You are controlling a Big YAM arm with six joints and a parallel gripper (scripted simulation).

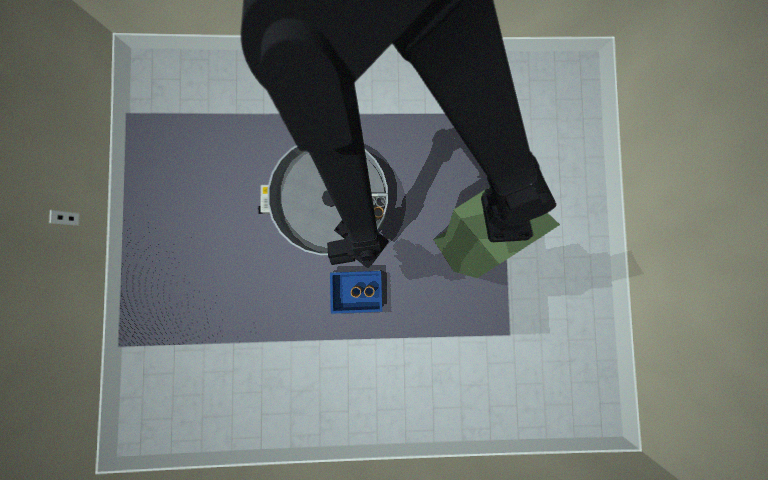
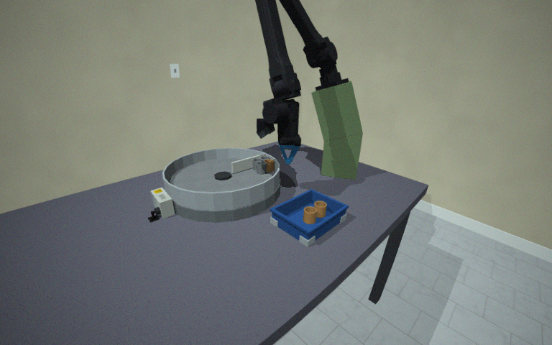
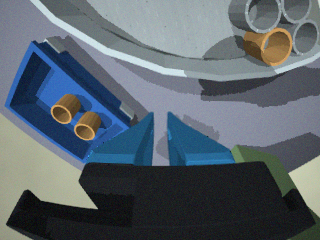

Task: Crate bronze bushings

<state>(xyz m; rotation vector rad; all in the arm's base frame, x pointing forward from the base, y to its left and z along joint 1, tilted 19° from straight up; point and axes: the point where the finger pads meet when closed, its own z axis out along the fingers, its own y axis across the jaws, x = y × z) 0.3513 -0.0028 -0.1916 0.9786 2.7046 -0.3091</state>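
Observation:
The grey turning table (image 2: 221, 180) sits mid-table. At its rim by a white fence, one bronze bushing (image 2: 269, 164) stands against three steel bushings (image 2: 259, 164); the wrist view shows the bronze one (image 3: 268, 46) upright next to the steel ones (image 3: 280, 10). The blue crate (image 2: 309, 215) holds two upright bronze bushings (image 2: 314, 211), also in the wrist view (image 3: 75, 118) and from above (image 1: 361, 292). My gripper (image 2: 289, 156) hangs above the table's rim edge, between turning table and crate. Its blue fingers are nearly together with nothing between them.
A green block (image 2: 338, 131) carries the arm's base at the back right. A small white control box (image 2: 162, 201) sits at the turning table's left. The table's front edge runs close in front of the crate.

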